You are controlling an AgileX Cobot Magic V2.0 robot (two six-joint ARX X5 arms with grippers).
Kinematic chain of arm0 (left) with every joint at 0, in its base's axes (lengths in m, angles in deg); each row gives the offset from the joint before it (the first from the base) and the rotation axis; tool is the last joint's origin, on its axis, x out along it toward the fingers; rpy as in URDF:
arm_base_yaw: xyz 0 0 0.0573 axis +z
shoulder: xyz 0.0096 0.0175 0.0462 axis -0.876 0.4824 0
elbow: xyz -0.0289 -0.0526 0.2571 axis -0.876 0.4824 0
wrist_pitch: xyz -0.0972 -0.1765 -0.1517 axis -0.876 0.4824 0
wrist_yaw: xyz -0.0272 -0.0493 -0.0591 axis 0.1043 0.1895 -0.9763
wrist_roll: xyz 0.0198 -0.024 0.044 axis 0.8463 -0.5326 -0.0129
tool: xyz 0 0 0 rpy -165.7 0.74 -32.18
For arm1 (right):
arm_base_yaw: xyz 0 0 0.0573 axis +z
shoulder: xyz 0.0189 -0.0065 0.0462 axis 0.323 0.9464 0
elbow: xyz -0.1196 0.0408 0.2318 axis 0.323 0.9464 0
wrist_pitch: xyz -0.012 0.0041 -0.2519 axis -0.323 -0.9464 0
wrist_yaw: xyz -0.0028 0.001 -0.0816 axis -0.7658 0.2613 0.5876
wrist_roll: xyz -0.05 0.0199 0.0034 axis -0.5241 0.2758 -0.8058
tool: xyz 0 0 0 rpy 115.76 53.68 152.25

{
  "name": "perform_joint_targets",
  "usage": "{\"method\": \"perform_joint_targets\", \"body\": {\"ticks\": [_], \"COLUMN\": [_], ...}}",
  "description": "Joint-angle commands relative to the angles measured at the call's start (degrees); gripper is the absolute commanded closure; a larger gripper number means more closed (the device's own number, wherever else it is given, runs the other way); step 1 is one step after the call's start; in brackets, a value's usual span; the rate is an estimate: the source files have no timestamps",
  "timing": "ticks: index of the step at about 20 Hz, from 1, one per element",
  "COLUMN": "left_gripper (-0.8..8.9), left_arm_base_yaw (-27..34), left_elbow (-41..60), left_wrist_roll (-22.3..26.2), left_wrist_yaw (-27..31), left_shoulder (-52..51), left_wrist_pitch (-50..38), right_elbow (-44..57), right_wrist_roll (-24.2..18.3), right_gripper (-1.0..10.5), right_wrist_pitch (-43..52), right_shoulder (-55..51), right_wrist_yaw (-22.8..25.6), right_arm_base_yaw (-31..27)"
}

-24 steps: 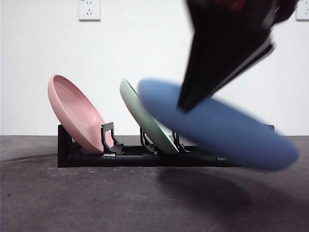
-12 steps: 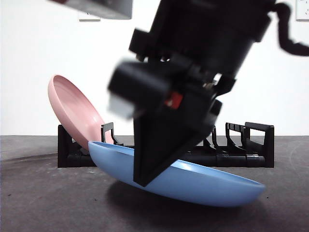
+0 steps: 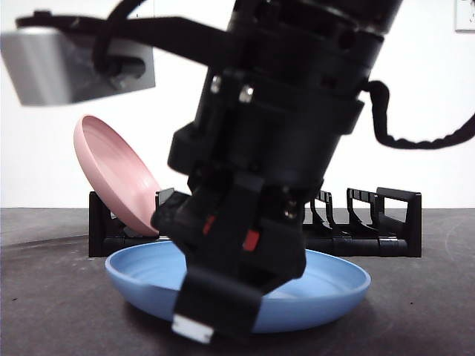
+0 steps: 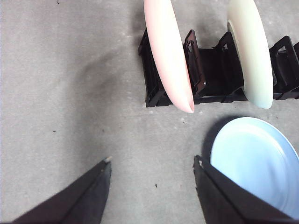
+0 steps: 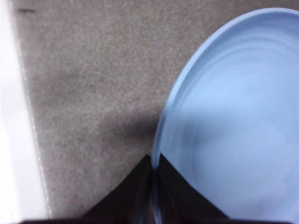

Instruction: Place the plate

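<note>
Blue plate (image 3: 319, 285): was seen held slightly tilted low over the worktop (image 3: 59, 311), just in front of the rack (image 3: 393, 237), its rim clamped at the near edge.
Right gripper (image 5: 153, 184): was found closed on the blue plate's rim, one jaw inside the rim and one outside (the two tips nearly met). In the front view it was shown as the large dark body reaching down onto the plate.
Left gripper (image 4: 152, 163): was held above the worktop with its jaws spread apart and nothing between them; the blue plate lay just beside one jaw.
Pink plate (image 3: 115, 178): was seen leaning in the end slot of the rack.
Pale green plate (image 4: 252, 51): was seen standing in a slot further along the rack (visible in the left wrist view only; hidden behind the arm in the front view).
Remaining slots: were seen unoccupied at the rack's far end.
</note>
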Motion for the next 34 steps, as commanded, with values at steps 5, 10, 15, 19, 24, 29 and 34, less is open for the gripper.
{"method": "perform_joint_targets", "body": {"ticks": [5, 10, 15, 19, 24, 29, 34], "left_gripper": [5.31, 5.31, 5.33, 5.33, 5.32, 5.32, 5.33], "left_arm_base_yaw": [-0.11, -0.11, -0.26, -0.37, -2.03, -6.05, -11.19], "left_elbow": [-1.44, -1.44, -1.44, -1.44, -1.51, -6.58, -19.02], "left_wrist_roll": [0.74, 0.61, -0.79, -1.46, -5.84, -6.43, -6.1], "left_wrist_yaw": [-0.22, -0.24, -0.26, -0.26, -0.26, 1.49, 10.1], "left_shoulder": [0.22, 0.17, 0.0, 0.0, 1.18, 11.04, 26.67], "left_wrist_pitch": [-0.46, -0.46, -1.11, -1.97, -7.43, -7.67, -3.26], "right_elbow": [-2.21, -12.59, -15.91, -15.89, -15.89, -15.89, -15.89], "right_wrist_roll": [0.13, 3.02, 2.95, 2.93, 2.95, 4.68, 4.87], "right_gripper": [8.0, 6.7, 6.7, 6.7, 6.7, 6.7, 6.7], "right_wrist_pitch": [-0.57, -11.15, -10.58, -9.99, -10.27, -13.14, -13.53], "right_shoulder": [1.18, -1.95, -12.57, -20.0, -23.06, -23.12, -23.12], "right_wrist_yaw": [0.66, -0.22, -1.79, -11.13, -25.83, -28.55, -28.55], "right_arm_base_yaw": [0.79, 1.25, -5.57, -21.05, -44.44, -55.54, -56.22]}}
